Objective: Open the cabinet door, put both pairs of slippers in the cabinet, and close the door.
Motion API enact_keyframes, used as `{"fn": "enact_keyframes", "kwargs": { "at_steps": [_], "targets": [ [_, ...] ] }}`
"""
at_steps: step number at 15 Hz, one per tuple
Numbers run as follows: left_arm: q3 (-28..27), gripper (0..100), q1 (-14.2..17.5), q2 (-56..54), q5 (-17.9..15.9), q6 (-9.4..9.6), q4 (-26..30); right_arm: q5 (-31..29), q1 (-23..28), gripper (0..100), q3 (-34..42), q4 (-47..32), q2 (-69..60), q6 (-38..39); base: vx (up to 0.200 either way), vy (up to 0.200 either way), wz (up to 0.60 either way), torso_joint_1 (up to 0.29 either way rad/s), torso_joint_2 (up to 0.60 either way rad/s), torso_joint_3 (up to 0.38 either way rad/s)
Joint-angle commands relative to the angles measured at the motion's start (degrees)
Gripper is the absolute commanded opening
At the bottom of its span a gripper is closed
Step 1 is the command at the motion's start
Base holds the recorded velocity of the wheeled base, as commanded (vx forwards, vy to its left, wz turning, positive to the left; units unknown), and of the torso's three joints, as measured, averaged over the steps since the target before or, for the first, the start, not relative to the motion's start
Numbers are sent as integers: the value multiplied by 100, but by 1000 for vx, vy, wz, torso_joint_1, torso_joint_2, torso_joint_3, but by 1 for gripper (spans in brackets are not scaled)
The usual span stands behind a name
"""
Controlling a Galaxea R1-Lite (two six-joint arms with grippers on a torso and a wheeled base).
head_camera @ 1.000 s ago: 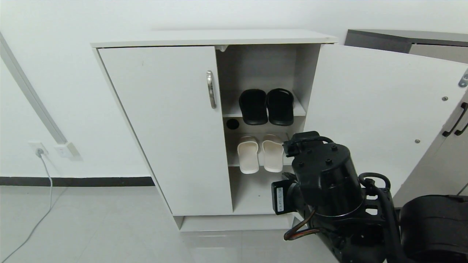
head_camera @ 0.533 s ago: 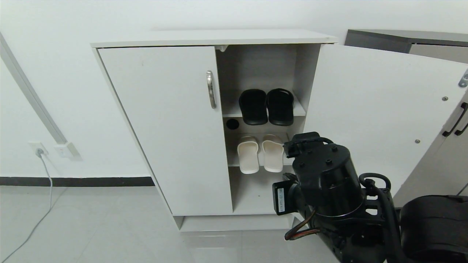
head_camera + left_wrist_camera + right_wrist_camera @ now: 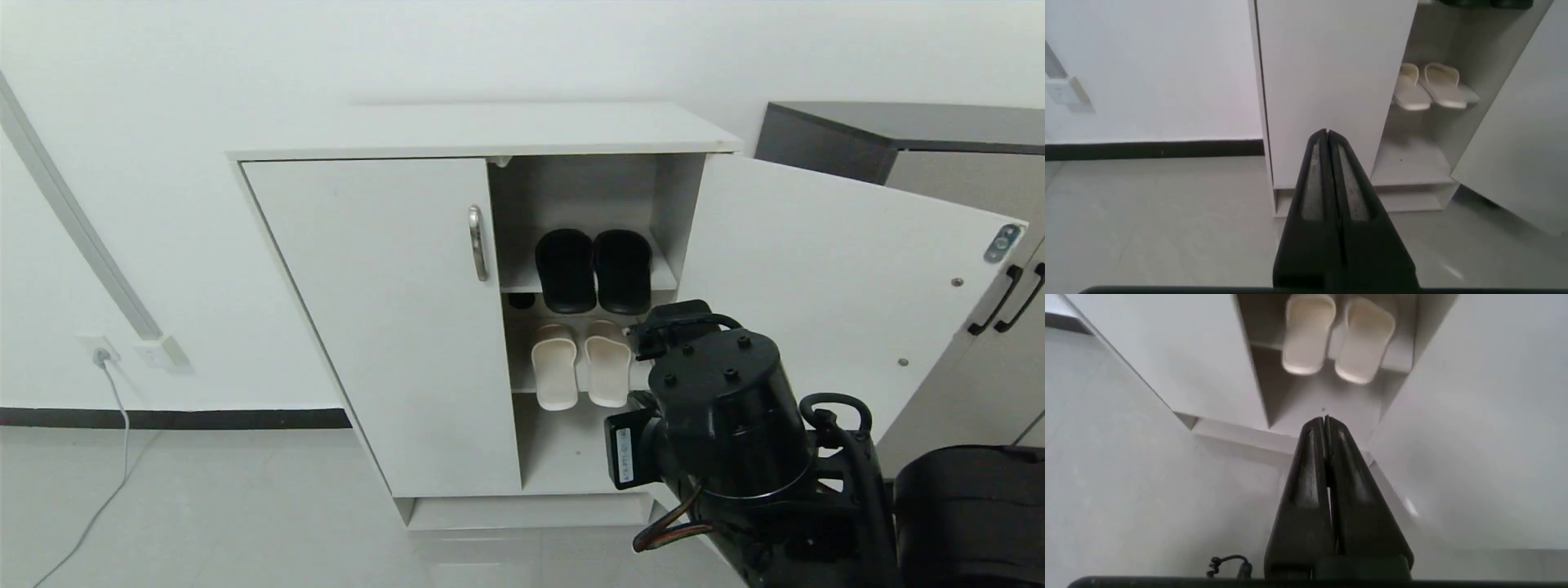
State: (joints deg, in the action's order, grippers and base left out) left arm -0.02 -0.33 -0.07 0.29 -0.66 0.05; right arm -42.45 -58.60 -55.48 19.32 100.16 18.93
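Shifted only in viewpoint since a second ago, with cabinet [image 3: 482, 131] contents unmoved. Holds left hand [image 3: 1327, 135] pressed together before closed left door [image 3: 384, 327]; black slippers [image 3: 593, 269] on upper shelf [image 3: 668, 278], white slippers [image 3: 581, 363] below. Holds right hand [image 3: 1327, 423] together too, beside wide-open right door [image 3: 824, 286].

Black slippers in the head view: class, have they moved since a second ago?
No. The black slippers sit on the same upper shelf, above the white slippers; the whole cabinet shifted in the picture alike, so the camera moved.
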Motion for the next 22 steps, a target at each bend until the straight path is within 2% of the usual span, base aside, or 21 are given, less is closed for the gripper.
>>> {"fn": "enact_keyframes", "kwargs": {
  "at_steps": [1, 12, 22],
  "targets": [
    [2, 0, -2, 7, -3, -4, 4, 0, 7, 0, 11, 1, -5, 5, 0, 0, 0, 105, -496, -354],
    [2, 0, -11, 7, -3, -4, 4, 0, 15, 0, 20, -7, -5, -4, 0, 0, 0, 146, -476, -329],
    [2, 0, -2, 7, -12, 4, -5, -9, 50, 0, 55, 45, -31, -65, 0, 0, 0, 207, -515, -305]
  ]
}}
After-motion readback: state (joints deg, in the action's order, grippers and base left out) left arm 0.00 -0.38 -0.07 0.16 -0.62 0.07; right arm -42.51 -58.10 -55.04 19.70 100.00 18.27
